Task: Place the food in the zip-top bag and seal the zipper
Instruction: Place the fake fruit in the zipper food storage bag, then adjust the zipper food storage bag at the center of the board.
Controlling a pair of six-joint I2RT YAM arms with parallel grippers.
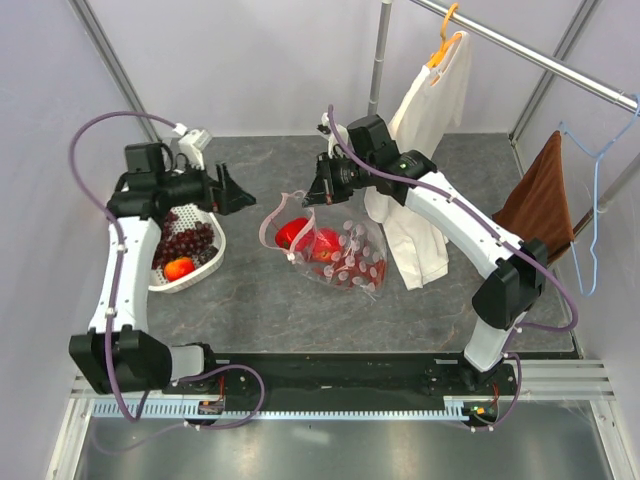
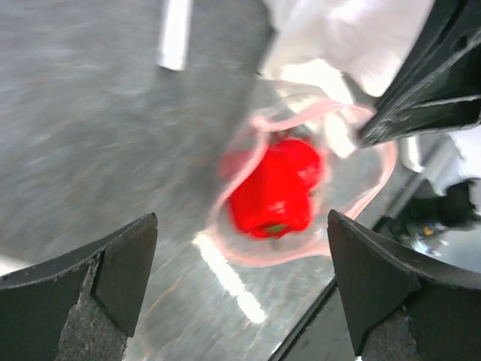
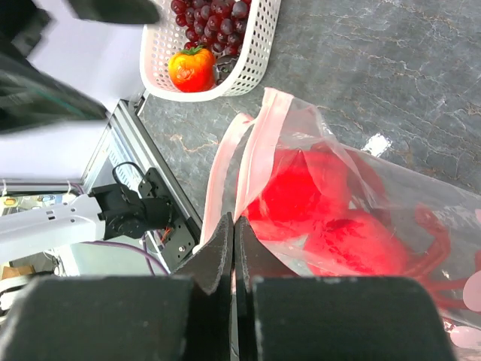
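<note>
Right gripper pinched tight on pink strip of bag. Left gripper gaping, empty; we see bag mouth ahead between jaws. Red food inside, blurred, shapes unclear. Basket beyond right jaws, cut off.

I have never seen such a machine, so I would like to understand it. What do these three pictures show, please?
Two robot arms stand at the near edge of a grey table. One picture looks down from above; the other two come from a camera on each wrist. The right gripper is shut on the pink edge of the clear bag, whose mouth stands open; red toy food lies inside. The left gripper is open and holds nothing. A white basket beside the bag holds grapes and a tomato. A cream shirt hangs behind.
</note>
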